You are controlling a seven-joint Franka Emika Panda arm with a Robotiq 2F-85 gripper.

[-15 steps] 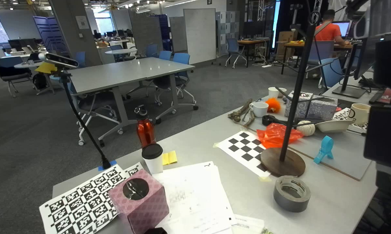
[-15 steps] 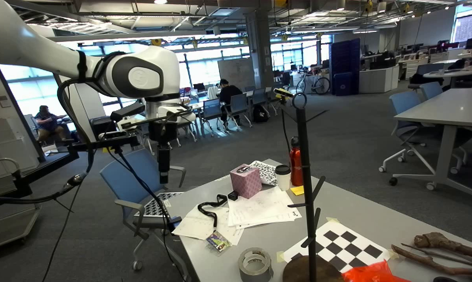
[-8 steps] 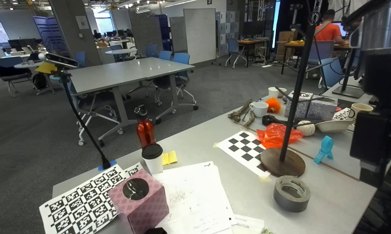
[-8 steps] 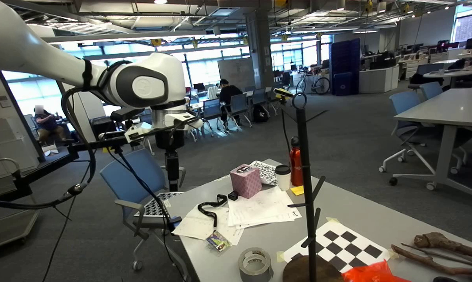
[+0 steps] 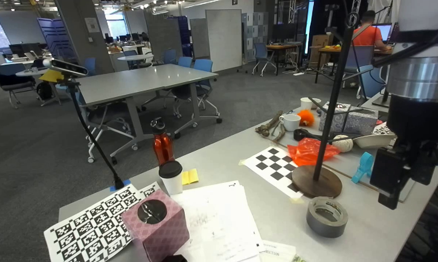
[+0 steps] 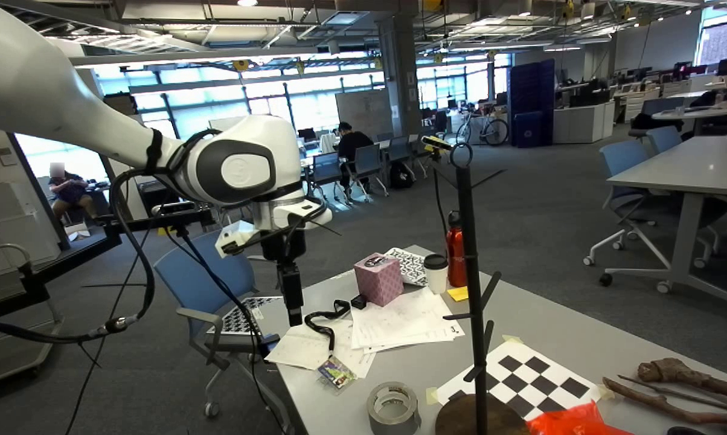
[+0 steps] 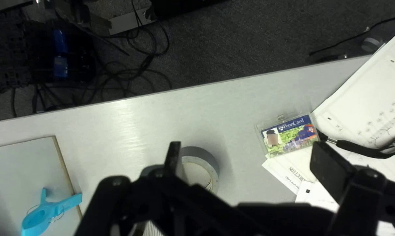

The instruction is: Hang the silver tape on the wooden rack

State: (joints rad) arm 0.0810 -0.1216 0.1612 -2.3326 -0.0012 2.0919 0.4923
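The end effector (image 7: 250,159) hangs above the tabletop (image 7: 237,101), fingers (image 7: 330,172) pointing down and set wide apart. The tape (image 7: 212,160) lies flat on the tabletop, hole upward, lower than the fingertips and apart from them. In the wrist view it shows below the finger at picture left, which hides part of it.

In an exterior view the rack (image 5: 331,109) stands upright to the picture left of the end effector, well apart from it: a dark pole on a round brown base. The tape lies just beside that base, also to the picture left of the end effector. A checkerboard (image 5: 273,163) lies farther to the picture left, past the rack, partly hidden by the base.

In the wrist view the card (image 7: 289,134) shows beneath the space between the fingers, nearer the one at picture right; its lanyard (image 7: 363,149) runs on to that side, over the papers (image 7: 378,95). Past the other finger, at picture left, the blue clamp (image 7: 40,213) rests on a board (image 7: 20,170).

In an exterior view the tissue box (image 6: 378,281), the lidded cup (image 6: 436,278) and the bottle (image 6: 455,254) stand to the picture right of the end effector, well apart from it.
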